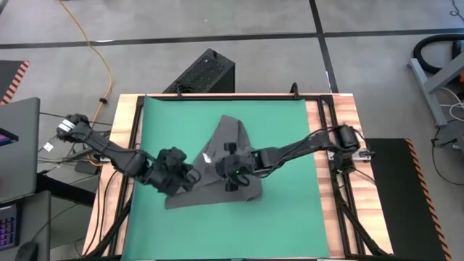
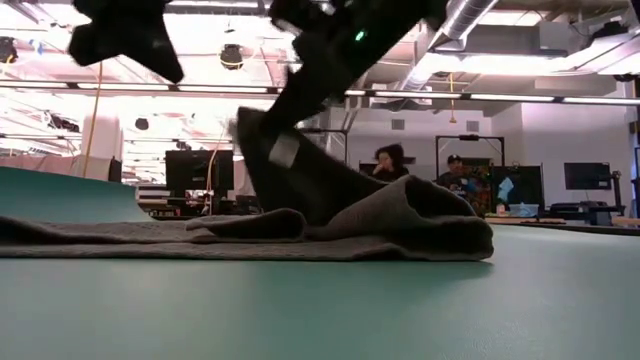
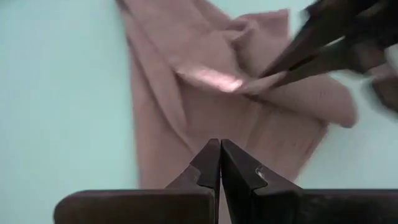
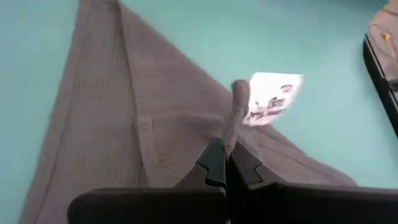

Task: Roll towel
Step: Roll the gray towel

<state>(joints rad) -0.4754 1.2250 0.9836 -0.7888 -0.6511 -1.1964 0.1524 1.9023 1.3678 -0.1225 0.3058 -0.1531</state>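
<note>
The dark grey towel [image 1: 233, 134] lies crumpled in a rough triangle on the green mat [image 1: 290, 210]. Most of it rests flat on the mat. One corner [image 2: 262, 135], with the white tag [image 4: 273, 96] beside it, is raised off the mat. My right gripper [image 4: 225, 157] is shut on that corner. My left gripper [image 1: 190, 178] is shut and hovers over the towel's left part [image 3: 186, 112], its fingers [image 3: 211, 158] holding nothing. In the low view my left gripper [image 2: 130, 40] shows high above the cloth. My right gripper pinches the towel's corner [image 4: 236, 109] beside the white tag between its two fingers. A narrow twist of cloth sticks out past the fingertips. The fingers slant down from the table's right side. The corner is held up, and the cloth slopes down from it to the part lying on the mat [image 2: 380, 225].
The mat covers most of the wooden table [image 1: 109, 167], with bare green room at the near and right sides. A black box [image 1: 203, 72] stands beyond the far edge. People sit at desks [image 2: 390, 165] in the room behind.
</note>
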